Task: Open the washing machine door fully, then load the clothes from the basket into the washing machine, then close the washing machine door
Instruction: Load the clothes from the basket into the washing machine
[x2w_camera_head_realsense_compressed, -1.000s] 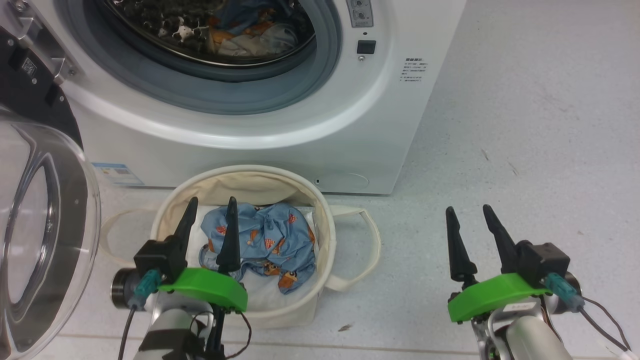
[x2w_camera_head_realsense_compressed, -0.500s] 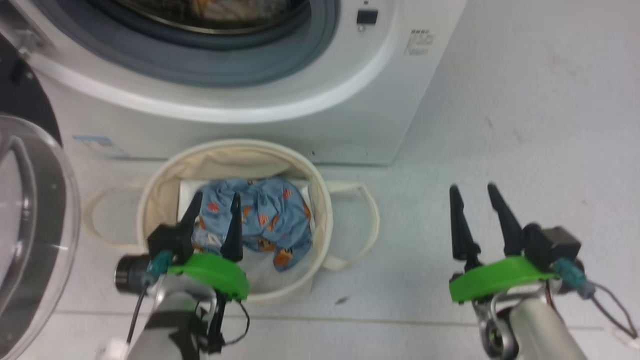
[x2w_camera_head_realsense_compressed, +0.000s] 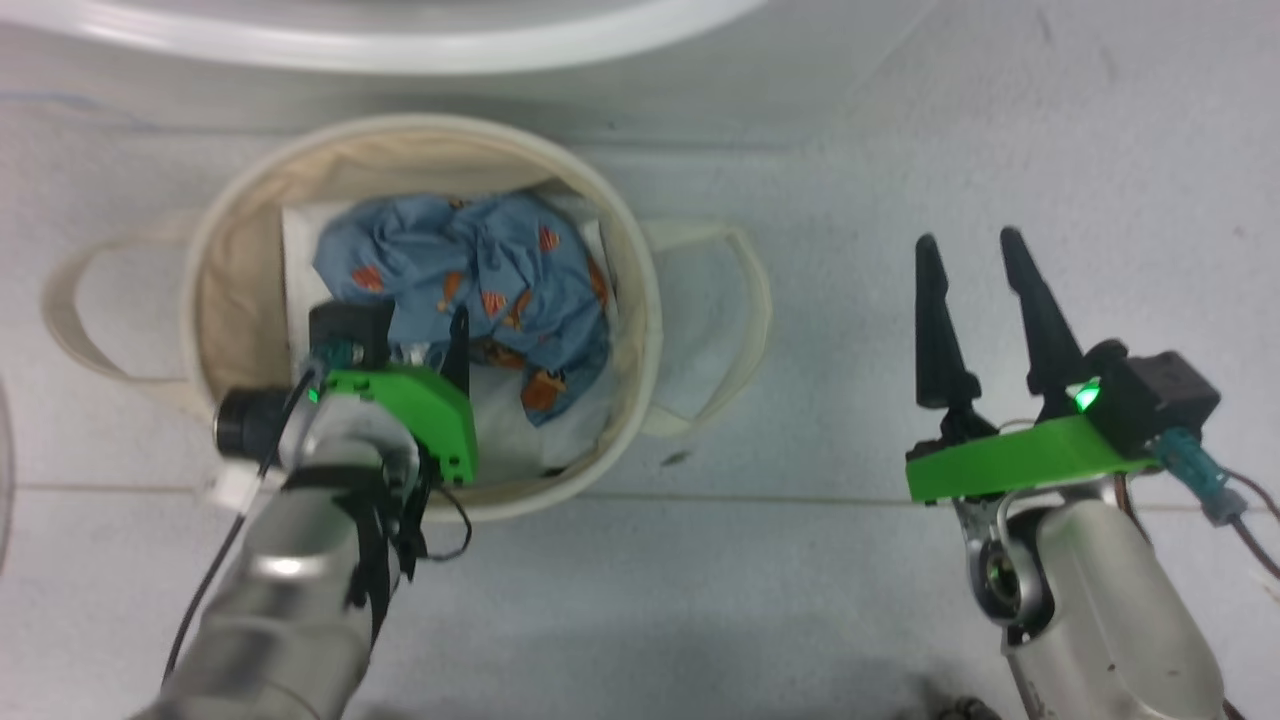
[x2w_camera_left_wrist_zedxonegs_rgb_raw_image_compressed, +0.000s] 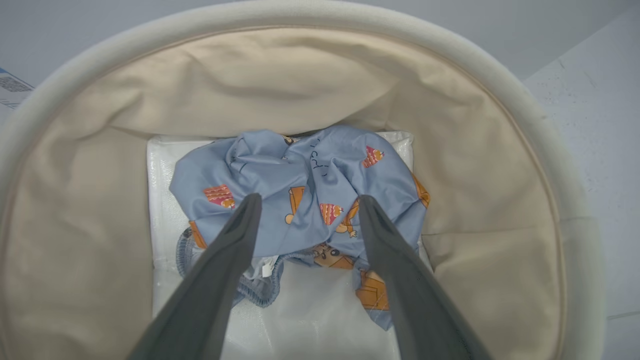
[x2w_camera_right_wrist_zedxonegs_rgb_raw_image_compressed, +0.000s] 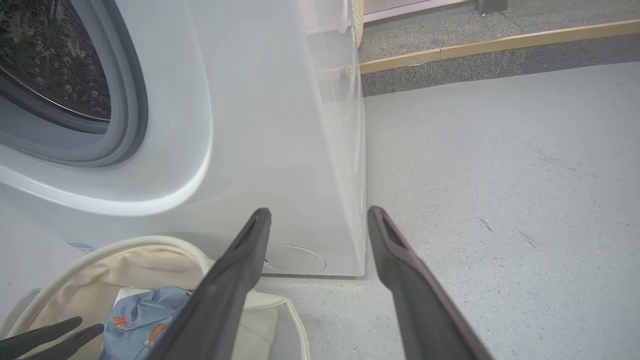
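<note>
Upper-left basket (x2w_camera_head_realsense_compressed: 400, 125): holds blue clothes (x2w_camera_head_realsense_compressed: 470, 260) for loading.
left gripper (x2w_camera_left_wrist_zedxonegs_rgb_raw_image_compressed: 310, 199): wide over clothes, set to pinch.
right gripper (x2w_camera_head_realsense_compressed: 970, 240): wide, empty, parked lower right.

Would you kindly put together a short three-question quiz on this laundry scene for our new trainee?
1. True or false: the left gripper has its fingers closed on the blue garment.
2. Which arm reaches into the basket? A) left B) right C) both
3. Fill in: the right gripper hovers, open, over the bare ____.

Key: 1 false, they stand open; 2 A; 3 floor.
</note>
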